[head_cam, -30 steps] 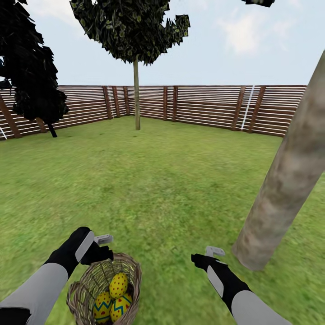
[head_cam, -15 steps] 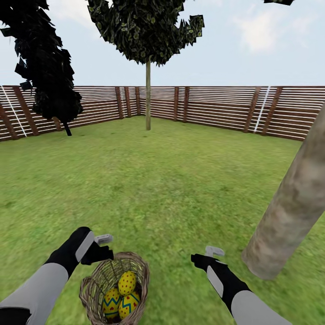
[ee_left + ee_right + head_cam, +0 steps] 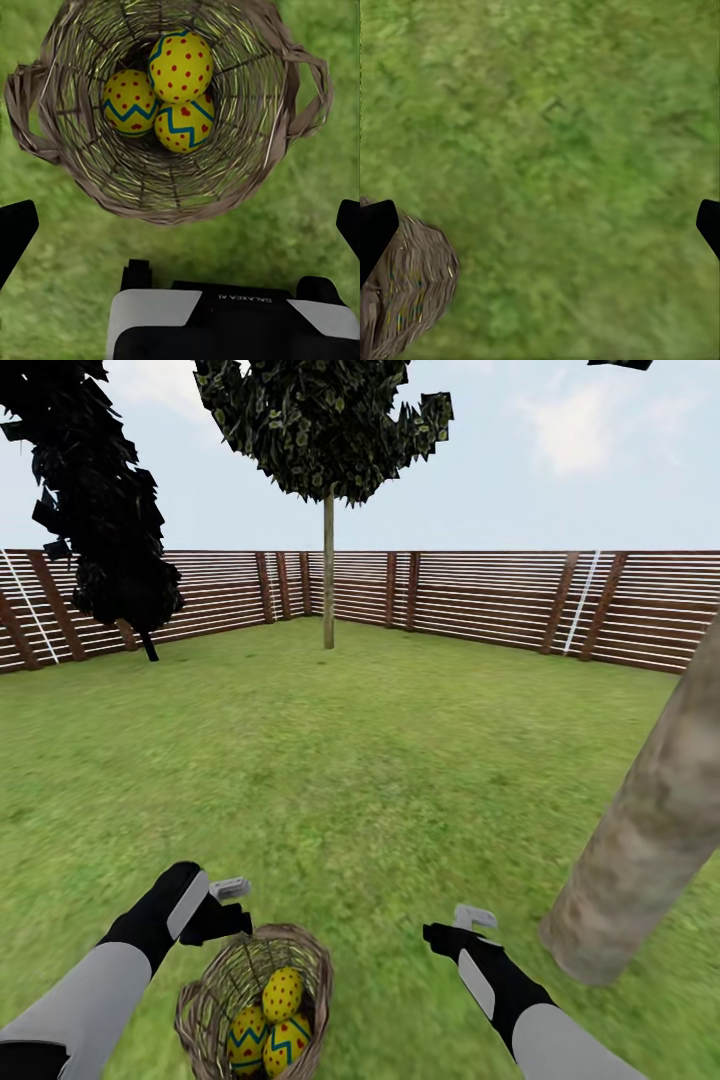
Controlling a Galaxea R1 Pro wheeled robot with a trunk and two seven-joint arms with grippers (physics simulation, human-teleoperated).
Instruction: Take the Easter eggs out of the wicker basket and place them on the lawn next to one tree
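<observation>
Wicker basket [image 3: 169,112] on the lawn [image 3: 380,760] holds three Easter eggs [image 3: 169,94]. We judge them rigid, smooth, slippery: grip the top egg [image 3: 180,66] across its middle. Left claw [image 3: 180,225] released above; right claw [image 3: 540,225] released, empty.

Thin-trunked tree [image 3: 327,510] (round crown), black bushy tree [image 3: 100,490].

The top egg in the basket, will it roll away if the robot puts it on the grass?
Probably a little: the top egg is smooth and rounded, so it could wobble or roll. The lawn looks flat, so likely not far. Its slick-looking shell might also slip between fingers.
</observation>
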